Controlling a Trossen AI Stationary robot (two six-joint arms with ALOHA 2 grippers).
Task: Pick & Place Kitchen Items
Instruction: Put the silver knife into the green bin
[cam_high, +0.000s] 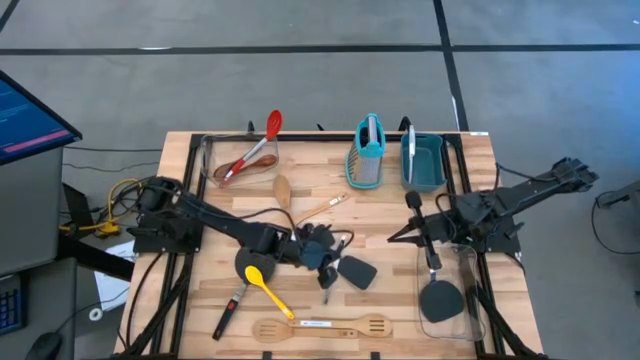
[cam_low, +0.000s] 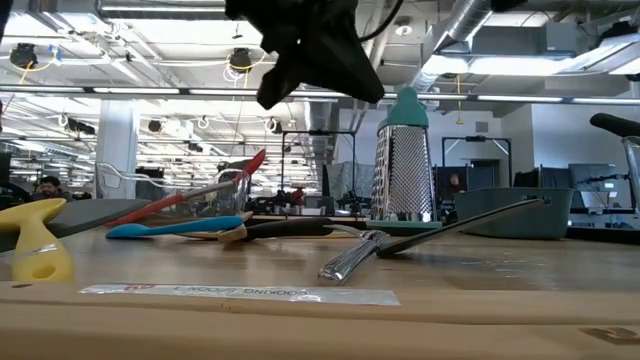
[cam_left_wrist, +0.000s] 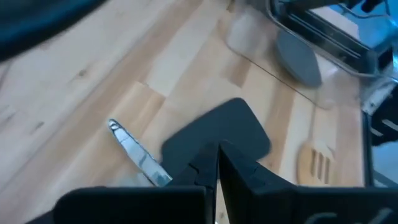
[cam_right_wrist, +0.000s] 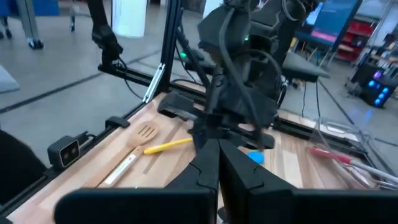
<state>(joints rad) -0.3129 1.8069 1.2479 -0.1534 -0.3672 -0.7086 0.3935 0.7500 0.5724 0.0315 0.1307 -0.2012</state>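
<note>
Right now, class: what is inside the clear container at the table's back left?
The clear container holds red-tipped tongs leaning out over its rim and a wooden spoon. Whether anything lies under them cannot be seen.

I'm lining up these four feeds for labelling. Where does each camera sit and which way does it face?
High: overhead, facing down; both arms, table.
Low: table height, facing across; grater, one arm above.
Left wrist: on the left arm, facing down past the shut left gripper at a black spatula.
Right wrist: behind the shut right gripper, facing the left arm.
Shared: wooden slotted spatula, both wrists and high.
</note>
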